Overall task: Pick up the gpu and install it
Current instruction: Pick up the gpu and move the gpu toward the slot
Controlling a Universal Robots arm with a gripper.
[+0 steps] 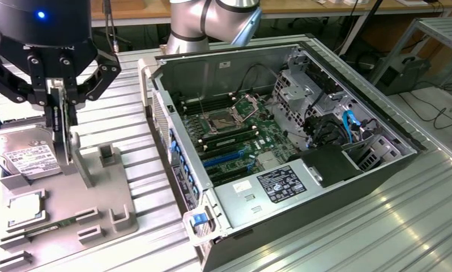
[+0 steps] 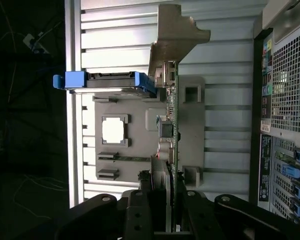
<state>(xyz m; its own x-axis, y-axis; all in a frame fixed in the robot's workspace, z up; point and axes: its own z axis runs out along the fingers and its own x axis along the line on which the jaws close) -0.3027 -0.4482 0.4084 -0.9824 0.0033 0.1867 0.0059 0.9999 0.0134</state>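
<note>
The gpu (image 1: 62, 136) is a thin dark card standing on edge, with its pale metal bracket (image 2: 176, 35) at the end farthest from the wrist. My gripper (image 1: 58, 99) is shut on the card's upper edge, one finger on each face. In the wrist view the gpu (image 2: 173, 125) runs edge-on out from between the gripper (image 2: 168, 202) fingers. It hangs upright over the grey parts holder (image 1: 97, 198), beside two slotted posts (image 2: 191, 93). I cannot tell whether it still touches the holder.
The open computer case (image 1: 324, 187) lies on the exterior view's right, motherboard up, with blue expansion slots (image 1: 226, 160) near its rear panel (image 2: 285, 100). On the holder rest a silver hard drive (image 1: 26, 158), a square processor (image 1: 22, 207) and a memory stick (image 1: 56, 226).
</note>
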